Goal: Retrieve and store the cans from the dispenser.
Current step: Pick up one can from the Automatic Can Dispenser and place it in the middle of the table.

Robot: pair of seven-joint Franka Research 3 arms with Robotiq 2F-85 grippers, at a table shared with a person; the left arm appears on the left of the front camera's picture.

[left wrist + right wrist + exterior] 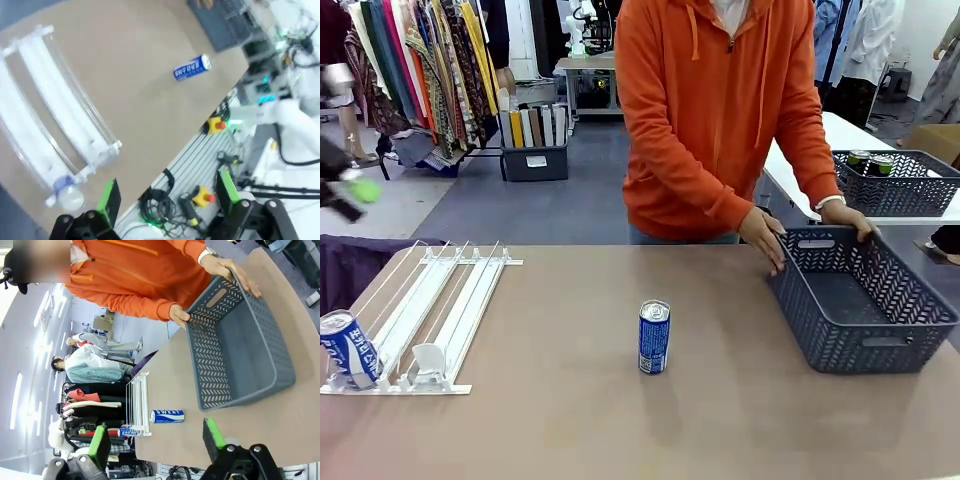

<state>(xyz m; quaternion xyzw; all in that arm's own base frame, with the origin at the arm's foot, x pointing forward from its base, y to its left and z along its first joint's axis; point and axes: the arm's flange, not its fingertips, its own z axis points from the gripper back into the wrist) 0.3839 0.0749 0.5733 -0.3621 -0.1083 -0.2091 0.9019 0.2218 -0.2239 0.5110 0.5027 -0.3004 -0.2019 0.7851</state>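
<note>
Standing can (192, 68) well beyond left claw (167, 192)

basket (207, 365): grey, person's hands (235, 272) gripping its rim
can (167, 416): blue, upright on table (250, 430), near dispenser (137, 400)
tool (156, 437): green pads (214, 432) spread wide

Brown table (570, 420) carries dispenser (432, 308) left, upright can (654, 338) centre, grey basket (880, 346) right

Matt tan table (570, 420); glossy metal can (654, 338); clear/wht plastic dispenser (448, 303); grey plastic lattice basket (865, 342).
</note>
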